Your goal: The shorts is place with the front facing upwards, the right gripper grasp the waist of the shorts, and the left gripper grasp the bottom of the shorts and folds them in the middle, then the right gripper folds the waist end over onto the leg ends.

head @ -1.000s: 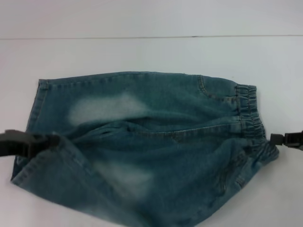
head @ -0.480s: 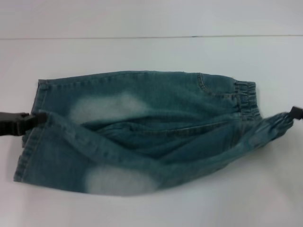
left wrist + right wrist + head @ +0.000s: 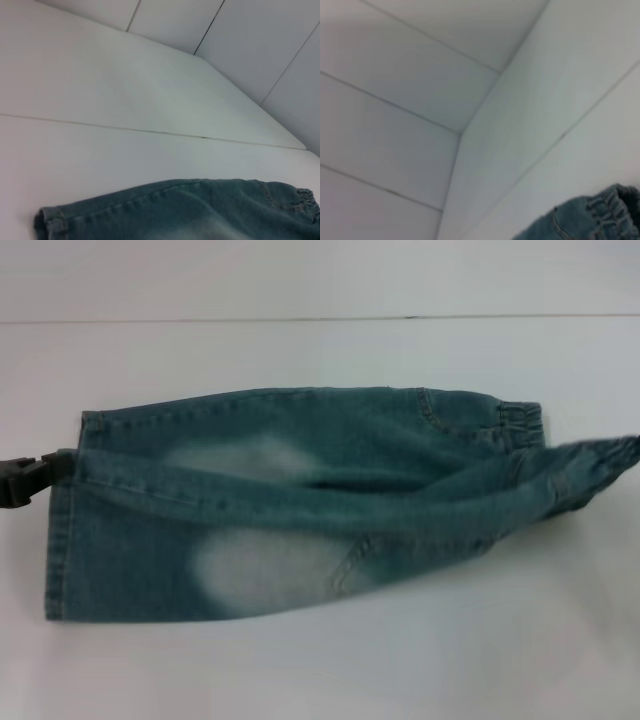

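The blue-green denim shorts [image 3: 300, 510] lie lengthwise on the white table, with the near half lifted and drawn over the far half. My left gripper [image 3: 58, 468] sits at the left edge, shut on the bottom of the shorts [image 3: 62, 540] where the two leg hems meet. The waist [image 3: 520, 423] is at the right, and its near corner [image 3: 605, 453] is pulled taut toward the right edge of the head view. My right gripper is out of view. The left wrist view shows the far leg hem [image 3: 50, 222]. The gathered waist [image 3: 612, 210] appears in the right wrist view.
The white table [image 3: 300, 660] stretches around the shorts on all sides. A white wall [image 3: 300, 280] rises behind it, meeting the table along a thin seam. Nothing else stands on the surface.
The near half of the shorts has been carried up and back over the far half. The left gripper has drawn back toward the left edge, and the right gripper has gone out of the head view.
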Robot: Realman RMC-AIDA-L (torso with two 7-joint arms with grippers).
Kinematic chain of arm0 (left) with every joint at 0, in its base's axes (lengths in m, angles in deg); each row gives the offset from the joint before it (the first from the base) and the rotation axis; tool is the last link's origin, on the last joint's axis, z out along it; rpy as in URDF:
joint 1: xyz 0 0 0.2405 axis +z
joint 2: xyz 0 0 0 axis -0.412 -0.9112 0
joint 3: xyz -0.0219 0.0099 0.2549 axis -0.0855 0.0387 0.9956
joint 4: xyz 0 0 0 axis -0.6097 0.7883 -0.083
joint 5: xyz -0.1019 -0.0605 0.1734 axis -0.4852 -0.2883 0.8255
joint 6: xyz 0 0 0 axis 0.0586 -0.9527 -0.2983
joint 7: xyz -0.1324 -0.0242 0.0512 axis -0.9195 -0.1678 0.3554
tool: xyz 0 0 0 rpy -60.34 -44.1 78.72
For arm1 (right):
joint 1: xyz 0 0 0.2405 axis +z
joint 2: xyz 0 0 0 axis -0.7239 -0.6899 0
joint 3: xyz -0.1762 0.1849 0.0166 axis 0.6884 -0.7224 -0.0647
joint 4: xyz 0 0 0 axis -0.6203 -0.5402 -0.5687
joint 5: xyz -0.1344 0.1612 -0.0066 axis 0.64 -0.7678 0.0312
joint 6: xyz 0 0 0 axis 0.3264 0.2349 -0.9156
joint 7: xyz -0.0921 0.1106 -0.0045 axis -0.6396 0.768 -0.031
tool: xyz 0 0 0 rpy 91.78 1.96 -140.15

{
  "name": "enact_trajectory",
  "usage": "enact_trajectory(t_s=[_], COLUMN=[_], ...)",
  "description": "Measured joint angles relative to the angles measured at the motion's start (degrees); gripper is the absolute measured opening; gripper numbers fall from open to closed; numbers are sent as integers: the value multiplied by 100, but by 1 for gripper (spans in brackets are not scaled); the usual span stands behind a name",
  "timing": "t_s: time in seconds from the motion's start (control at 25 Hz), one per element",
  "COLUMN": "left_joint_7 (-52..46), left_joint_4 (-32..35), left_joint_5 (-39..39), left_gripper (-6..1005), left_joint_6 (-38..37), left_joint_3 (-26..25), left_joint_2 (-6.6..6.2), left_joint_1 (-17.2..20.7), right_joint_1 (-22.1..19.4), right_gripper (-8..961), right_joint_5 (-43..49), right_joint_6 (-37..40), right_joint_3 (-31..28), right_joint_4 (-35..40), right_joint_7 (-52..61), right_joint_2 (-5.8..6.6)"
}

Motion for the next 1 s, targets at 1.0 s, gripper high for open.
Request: enact_trajectory(t_s=[1.0], left_joint_7=[178], left_joint_4=[-230], left_joint_5=[-612], left_gripper=[61], left_joint_6=[728], left_joint_3=[-21], left_joint_2=[76], left_joint_1=[-250], right_joint_1=[501], right_gripper=[4], right_joint_5=[-842], right_joint_6=[-722], right_joint_3=[-271], right_joint_4=[-80], right_joint_7=[9], right_joint_2=[-365])
